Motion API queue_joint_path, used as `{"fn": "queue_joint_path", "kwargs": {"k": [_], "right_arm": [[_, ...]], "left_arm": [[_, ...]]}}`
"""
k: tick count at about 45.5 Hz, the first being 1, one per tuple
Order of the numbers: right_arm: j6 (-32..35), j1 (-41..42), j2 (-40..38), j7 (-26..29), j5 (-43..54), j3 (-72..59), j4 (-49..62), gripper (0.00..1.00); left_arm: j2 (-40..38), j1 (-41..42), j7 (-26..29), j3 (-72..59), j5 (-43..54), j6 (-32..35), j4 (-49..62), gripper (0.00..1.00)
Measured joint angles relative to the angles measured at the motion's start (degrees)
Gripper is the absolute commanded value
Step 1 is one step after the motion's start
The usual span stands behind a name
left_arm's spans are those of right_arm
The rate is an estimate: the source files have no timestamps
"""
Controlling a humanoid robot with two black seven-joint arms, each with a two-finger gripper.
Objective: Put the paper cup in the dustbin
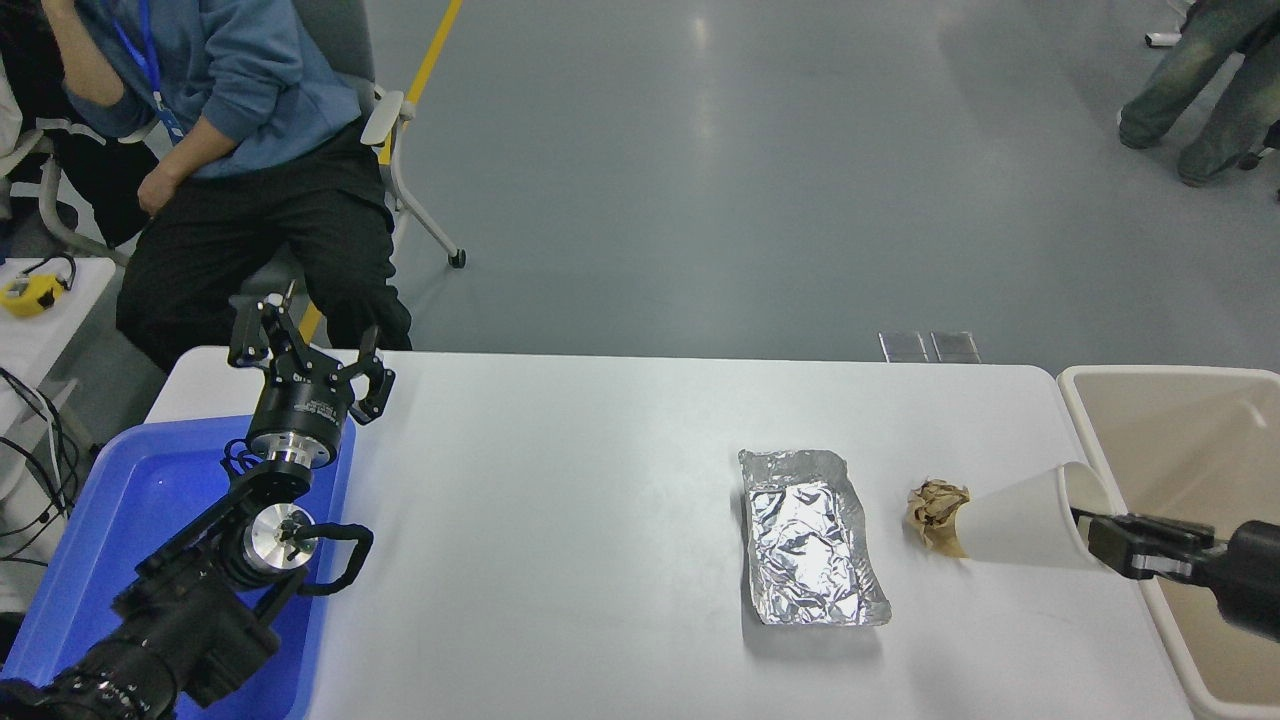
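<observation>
The white paper cup [1025, 520] is held on its side above the table's right end, its rim toward the right. My right gripper [1100, 528] is shut on the cup's rim, one finger inside the mouth. The cup hangs just left of the beige dustbin [1180, 440], its rim about level with the bin's near wall. The bin stands off the table's right end and looks empty where it shows. My left gripper [305, 345] is open and parked at the table's far left corner, above the blue tray.
A crumpled brown paper ball [935, 512] lies right beside the cup's base. A crinkled silver foil tray [810, 535] lies left of it. A blue plastic tray [120, 530] sits at the left. A seated person [230, 150] is beyond the far left corner.
</observation>
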State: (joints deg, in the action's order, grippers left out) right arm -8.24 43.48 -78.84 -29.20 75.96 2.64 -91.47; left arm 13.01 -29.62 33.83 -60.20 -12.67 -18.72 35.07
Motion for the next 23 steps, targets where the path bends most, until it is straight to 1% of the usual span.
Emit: {"fn": "queue_joint_path", "kwargs": {"k": [1, 10, 18, 23], "right_arm": [[0.7, 1.1, -1.7, 0.0, -0.1, 0.0, -1.1, 0.0], [4.2, 6.9, -9.4, 0.0, -0.3, 0.1, -4.9, 0.0], [6.1, 10.4, -12.9, -0.1, -0.5, 0.1, -5.6, 0.0], [6.4, 11.2, -13.4, -0.1, -0.5, 0.0, -3.6, 0.0]], "left_arm": [[0.0, 0.0, 0.0, 0.0, 0.0, 0.0, 0.0, 1.0], [0.0, 0.0, 0.0, 0.0, 0.0, 0.0, 0.0, 1.0], [0.0, 0.0, 0.0, 0.0, 0.0, 0.0, 0.0, 1.0], [0.0, 0.0, 0.0, 0.0, 0.0, 0.0, 0.0, 1.0]]}}
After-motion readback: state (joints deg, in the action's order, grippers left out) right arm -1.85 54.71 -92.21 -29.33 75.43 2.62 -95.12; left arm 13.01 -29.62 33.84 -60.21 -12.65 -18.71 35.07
